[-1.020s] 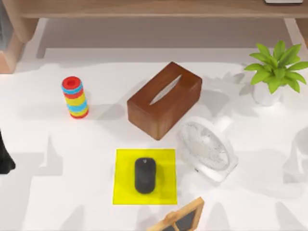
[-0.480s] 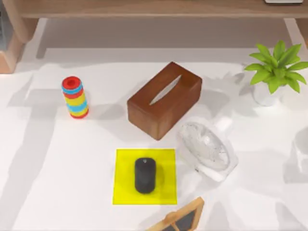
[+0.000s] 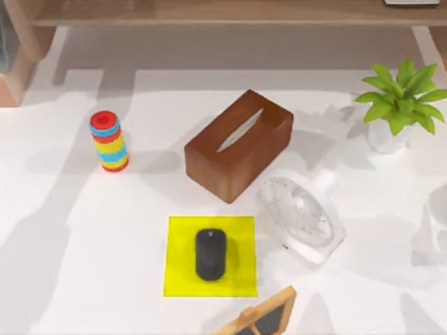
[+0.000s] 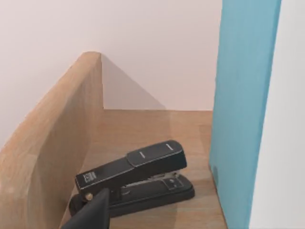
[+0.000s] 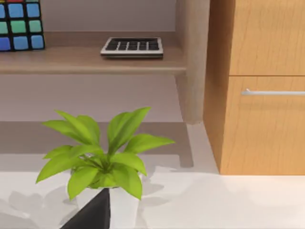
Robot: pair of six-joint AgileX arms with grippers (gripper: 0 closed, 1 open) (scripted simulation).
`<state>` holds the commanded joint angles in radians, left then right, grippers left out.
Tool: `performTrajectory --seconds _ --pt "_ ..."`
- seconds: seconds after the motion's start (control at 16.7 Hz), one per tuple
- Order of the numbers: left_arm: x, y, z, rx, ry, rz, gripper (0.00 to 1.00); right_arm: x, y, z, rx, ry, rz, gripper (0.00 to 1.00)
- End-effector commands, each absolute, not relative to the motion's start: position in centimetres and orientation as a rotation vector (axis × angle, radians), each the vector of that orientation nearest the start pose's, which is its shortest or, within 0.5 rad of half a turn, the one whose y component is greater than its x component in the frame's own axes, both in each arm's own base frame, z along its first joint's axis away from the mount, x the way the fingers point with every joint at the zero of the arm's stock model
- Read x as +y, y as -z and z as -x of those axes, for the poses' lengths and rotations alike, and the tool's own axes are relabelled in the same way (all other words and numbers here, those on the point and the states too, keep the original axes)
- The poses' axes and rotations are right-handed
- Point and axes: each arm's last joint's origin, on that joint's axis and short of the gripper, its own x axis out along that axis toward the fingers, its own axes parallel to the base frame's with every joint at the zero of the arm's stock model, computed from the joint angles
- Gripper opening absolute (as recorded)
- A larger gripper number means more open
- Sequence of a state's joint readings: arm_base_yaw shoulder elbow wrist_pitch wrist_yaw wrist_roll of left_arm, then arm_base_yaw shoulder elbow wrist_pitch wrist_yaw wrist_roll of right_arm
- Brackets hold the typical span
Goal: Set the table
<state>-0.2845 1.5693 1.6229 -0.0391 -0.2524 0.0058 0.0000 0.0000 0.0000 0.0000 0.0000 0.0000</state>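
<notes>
Gripper tips are all that each wrist view offers: a dark finger of the left gripper (image 4: 93, 214) pokes in just in front of a black stapler (image 4: 133, 179), and a dark finger of the right gripper (image 5: 93, 212) shows before a potted plant (image 5: 102, 160). From one fingertip apiece, I cannot tell whether either pair is spread or pressed together, and nothing appears to be carried.

As to progress, the white table (image 3: 84, 265) already holds a full arrangement. A black mouse (image 3: 210, 254) sits squarely on a yellow mat (image 3: 181, 272) near the front centre. A brown tissue box (image 3: 239, 144) stands behind it, a white fan (image 3: 302, 218) lies just right of the mat, a stack of coloured rings (image 3: 108, 140) is at the far left, and the plant is at the far right. A small framed board (image 3: 262, 317) leans at the near edge. My judgement is that the mouse placement is done; what remains, if anything, may concern items on the wooden shelf (image 3: 209, 10) at the back.

Both arms are raised toward that shelf. The left wrist looks into a shelf corner where the stapler rests beside a blue book (image 4: 243, 109); the right wrist faces a calculator (image 5: 132, 46), a colour cube (image 5: 21, 24) and a cabinet drawer (image 5: 267, 86).
</notes>
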Motion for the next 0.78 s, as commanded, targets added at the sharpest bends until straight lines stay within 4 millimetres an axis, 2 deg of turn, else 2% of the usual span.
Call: performTrajectory --seconds 0.18,0.3,0.78 --pt "-11.2 -43.5 -39.2 -0.008 0.017 0.013 1.0 -0.1 -16.0 -10.6 0.0 0.0 0.0 1.0" --pt "-12.1 -43.3 -40.6 -0.01 0.017 0.013 1.0 -0.1 -16.0 -10.6 0.0 0.0 0.0 1.0" --pt "-12.4 -43.0 -41.5 -0.005 0.018 0.011 1.0 -0.1 -16.0 -10.6 0.0 0.0 0.0 1.0"
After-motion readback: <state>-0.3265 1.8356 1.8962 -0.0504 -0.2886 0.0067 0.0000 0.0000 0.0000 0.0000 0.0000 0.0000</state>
